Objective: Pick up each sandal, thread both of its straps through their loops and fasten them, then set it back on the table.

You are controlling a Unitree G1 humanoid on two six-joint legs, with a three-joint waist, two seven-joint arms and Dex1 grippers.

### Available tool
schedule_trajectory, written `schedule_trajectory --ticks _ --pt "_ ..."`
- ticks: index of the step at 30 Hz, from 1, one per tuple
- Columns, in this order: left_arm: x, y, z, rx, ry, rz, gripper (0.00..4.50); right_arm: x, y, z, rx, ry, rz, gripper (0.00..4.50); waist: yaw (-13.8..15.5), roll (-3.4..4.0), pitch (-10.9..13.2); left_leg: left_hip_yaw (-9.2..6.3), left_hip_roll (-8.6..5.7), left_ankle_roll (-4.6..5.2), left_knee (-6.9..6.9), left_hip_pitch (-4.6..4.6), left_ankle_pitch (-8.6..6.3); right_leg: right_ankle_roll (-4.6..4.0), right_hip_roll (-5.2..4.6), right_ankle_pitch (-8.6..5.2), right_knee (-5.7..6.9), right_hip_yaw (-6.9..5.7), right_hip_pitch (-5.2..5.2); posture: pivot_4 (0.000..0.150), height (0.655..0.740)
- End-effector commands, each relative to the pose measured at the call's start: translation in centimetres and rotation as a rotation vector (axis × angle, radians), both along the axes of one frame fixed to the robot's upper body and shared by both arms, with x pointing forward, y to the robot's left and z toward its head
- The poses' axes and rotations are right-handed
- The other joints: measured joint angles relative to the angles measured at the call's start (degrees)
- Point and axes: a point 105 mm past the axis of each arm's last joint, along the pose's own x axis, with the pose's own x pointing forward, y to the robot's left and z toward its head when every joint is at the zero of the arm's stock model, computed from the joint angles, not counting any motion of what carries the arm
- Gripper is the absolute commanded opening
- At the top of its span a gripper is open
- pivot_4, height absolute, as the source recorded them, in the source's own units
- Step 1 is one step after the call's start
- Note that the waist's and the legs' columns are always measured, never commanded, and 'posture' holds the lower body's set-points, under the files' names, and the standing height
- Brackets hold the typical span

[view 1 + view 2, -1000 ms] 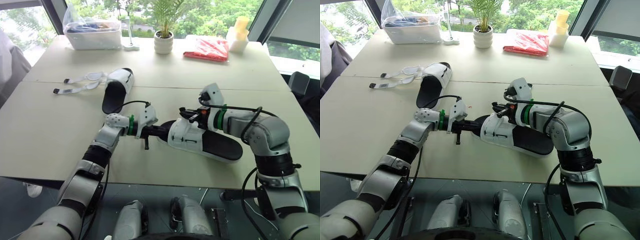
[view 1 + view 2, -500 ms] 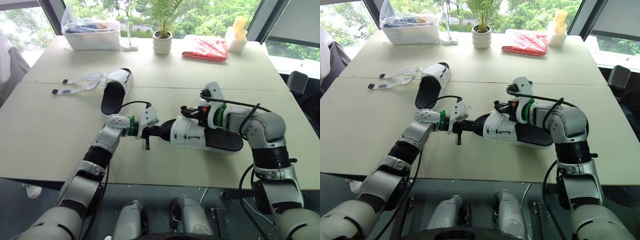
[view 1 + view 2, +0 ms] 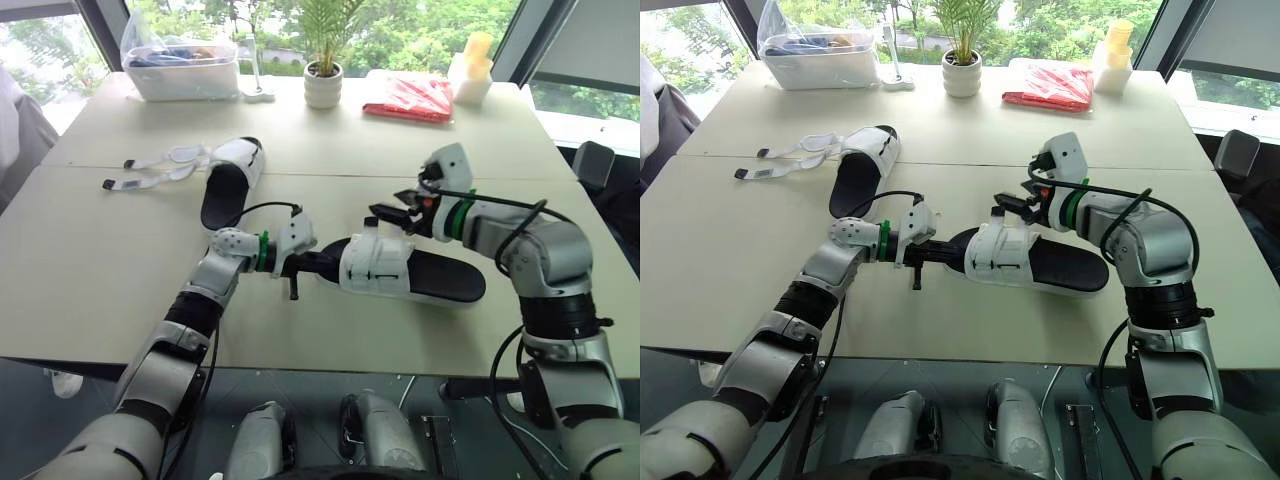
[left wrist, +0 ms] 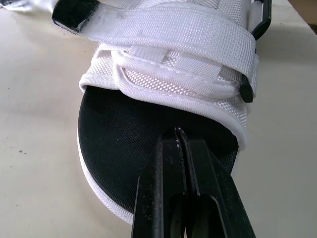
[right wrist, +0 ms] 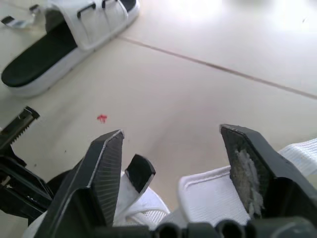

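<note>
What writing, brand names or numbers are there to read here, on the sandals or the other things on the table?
No text can be read anywhere.
The near sandal: plain white straps, no lettering shows.
The far sandal: dark tabs on its loose strap ends, too small to read.
The red packet: any print is too small to read.
The clear box: contents too blurred to read.

White sandal (image 3: 378, 266) with black footbed and strap tips, beige table (image 3: 100, 270), red packet (image 3: 411, 97)
</note>
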Motion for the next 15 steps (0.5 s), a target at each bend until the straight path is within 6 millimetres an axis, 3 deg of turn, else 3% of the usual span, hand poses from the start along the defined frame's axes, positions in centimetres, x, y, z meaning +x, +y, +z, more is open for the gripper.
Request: schedule_trajectory --ticks 1,4,10,15 --pt "-0.4 0.3 -1.6 0.052 0.040 0.002 0.00 -1.6 2.0 0.7 -0.029 -0.061 0.110 1.47 0.1 0.00 0.0 0.00 0.00 0.00 0.00 0.00 0.00 0.00 0.00 0.00 0.00 0.00 0.00 0.150 0.7288" --pt "-0.3 0.3 -1.5 0.052 0.038 0.003 0.00 -2.4 3.0 -0.6 -0.122 -0.067 0.173 0.03 0.1 0.00 0.0 0.00 -0.01 0.00 0.00 -0.01 0.00 0.00 0.00 0.00 -0.01 0.00 0.01 0.150 0.7288" --pt "-0.1 0.2 -1.3 0.051 0.034 0.004 0.00 -1.7 1.8 -5.6 -0.353 0.013 0.156 0.03 0.1 0.00 0.0 0.00 -0.02 0.00 0.00 -0.02 0.00 0.00 0.00 0.00 -0.02 0.00 0.00 0.150 0.7288" --pt "-0.1 0.1 -1.3 0.049 0.034 0.004 0.00 0.5 1.1 -6.8 -0.386 0.001 0.084 0.03 0.1 -0.02 0.0 0.01 -0.02 0.00 0.01 0.06 0.00 0.00 0.00 0.00 -0.01 0.00 0.07 0.150 0.7288"
